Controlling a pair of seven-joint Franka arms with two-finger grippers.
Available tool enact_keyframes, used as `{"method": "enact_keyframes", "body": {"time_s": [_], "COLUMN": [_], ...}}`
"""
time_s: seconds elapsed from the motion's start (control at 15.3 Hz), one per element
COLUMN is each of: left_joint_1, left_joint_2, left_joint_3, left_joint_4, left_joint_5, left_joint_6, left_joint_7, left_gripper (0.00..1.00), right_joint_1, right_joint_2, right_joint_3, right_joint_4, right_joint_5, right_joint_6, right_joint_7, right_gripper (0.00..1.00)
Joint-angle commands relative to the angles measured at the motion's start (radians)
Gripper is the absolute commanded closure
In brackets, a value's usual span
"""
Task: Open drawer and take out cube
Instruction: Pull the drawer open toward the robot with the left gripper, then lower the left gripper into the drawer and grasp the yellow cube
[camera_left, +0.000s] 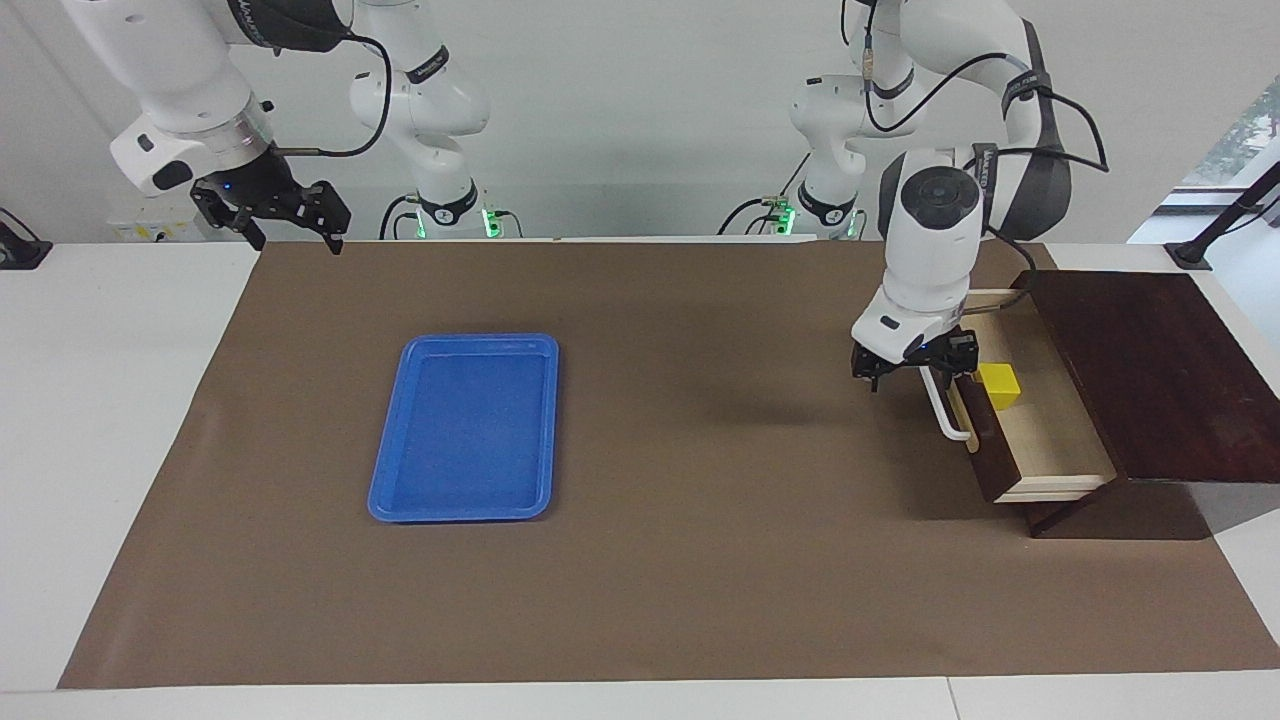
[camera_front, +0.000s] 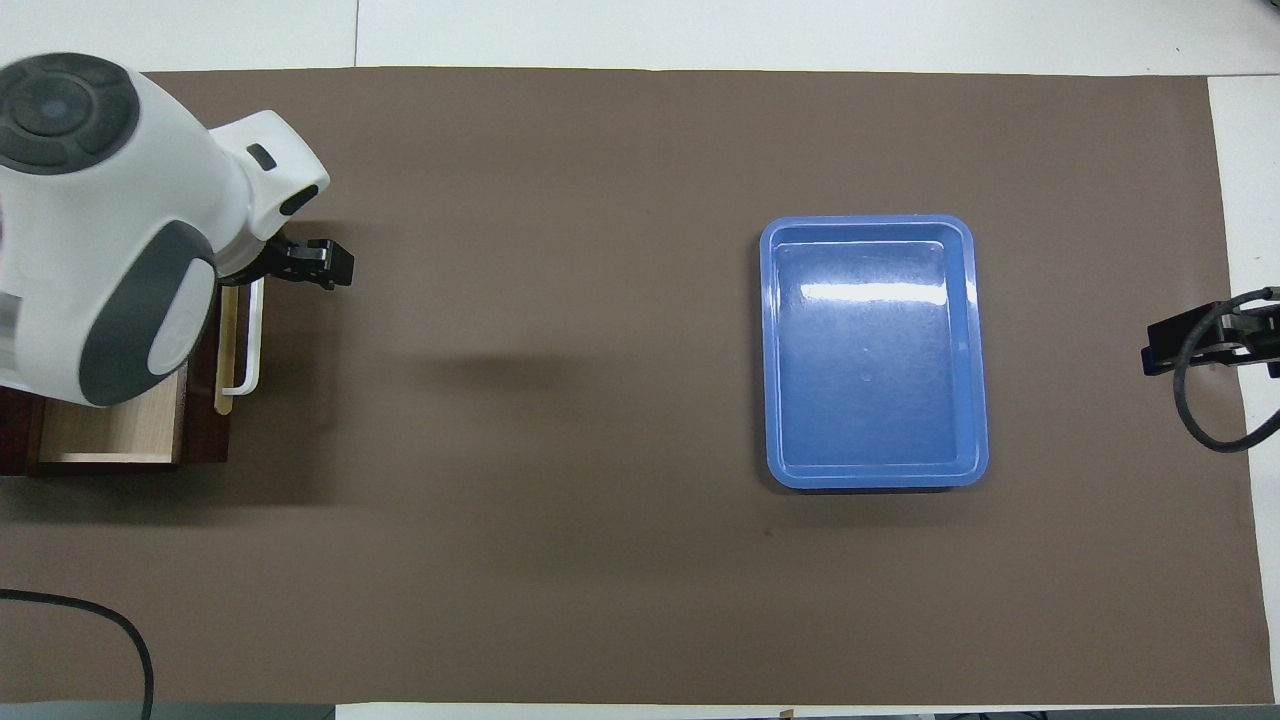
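We find the drawer (camera_left: 1040, 440) pulled open at the left arm's end of the table, the cube (camera_left: 1000, 386) lying inside. The left gripper (camera_left: 913, 366) hangs over the handle (camera_left: 943, 410), at nine o'clock of the cube, jaws wide, holding nothing. The right gripper (camera_left: 290, 225) waits, jaws wide, at eleven o'clock of the blue tray (camera_left: 467, 428).

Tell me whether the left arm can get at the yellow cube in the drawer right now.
Probably yes: the drawer is pulled open, the cube lies uncovered inside, and the open left gripper hangs just above the handle beside it.
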Motion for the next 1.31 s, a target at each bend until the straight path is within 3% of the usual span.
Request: {"method": "enact_keyframes", "body": {"time_s": [0.0, 0.2, 0.46, 0.92, 1.24], "left_joint_1": [0.028, 0.084, 0.113, 0.166, 0.166], "left_joint_2": [0.006, -0.016, -0.034, -0.128, -0.119], "left_joint_3": [0.053, 0.091, 0.156, 0.157, 0.157], "left_joint_4": [0.100, 0.111, 0.085, -0.170, -0.221], "left_joint_5": [-0.068, -0.146, -0.148, -0.146, -0.146], "left_joint_6": [-0.093, -0.111, -0.075, 0.077, 0.116], "left_joint_7": [-0.028, -0.170, -0.393, -1.034, -1.134], "left_gripper": [0.00, 0.00, 0.00, 0.00, 0.00], "right_joint_1": [-0.013, -0.011, -0.011, -0.011, -0.011], "right_joint_2": [-0.015, -0.015, -0.016, -0.016, -0.016], "right_joint_3": [0.011, 0.011, 0.011, 0.011, 0.012], "right_joint_4": [-0.010, -0.010, -0.010, -0.011, -0.011], "right_joint_5": [-0.006, -0.006, -0.004, -0.004, -0.003], "right_joint_6": [-0.010, -0.010, -0.011, -0.011, -0.011], "right_joint_7": [-0.023, -0.025, -0.025, -0.028, -0.028], "right_gripper": [0.00, 0.00, 0.00, 0.00, 0.00]}}
